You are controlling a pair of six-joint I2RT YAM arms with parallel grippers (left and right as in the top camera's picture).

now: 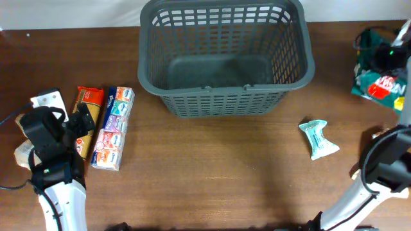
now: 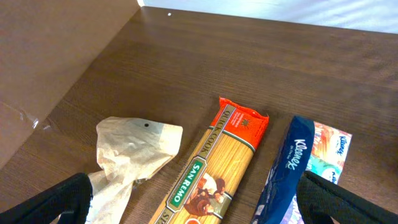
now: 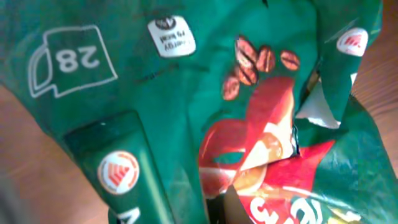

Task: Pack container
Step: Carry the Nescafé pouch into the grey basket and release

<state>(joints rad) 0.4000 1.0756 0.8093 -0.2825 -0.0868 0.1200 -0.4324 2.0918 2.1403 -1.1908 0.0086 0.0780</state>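
The dark grey slotted container [image 1: 226, 96] stands at the back centre, with nothing in it. My left gripper [image 2: 199, 205] is open, well above a San Remo spaghetti packet [image 2: 214, 168], which also shows in the overhead view [image 1: 88, 115]. A blue Kleenex tissue pack [image 1: 114, 128] lies right beside it. My right gripper [image 3: 233, 208] is at the far right [image 1: 390, 54], pressed into a green and red coffee bag [image 3: 186, 106] that fills its view. Its dark fingertips meet on a fold of the bag.
A crumpled beige paper bag [image 2: 127, 155] lies left of the spaghetti. A white flat item [image 1: 46, 100] sits behind my left arm. A small teal packet [image 1: 318, 138] lies on the brown table at the right. The table's back edge meets a white backdrop.
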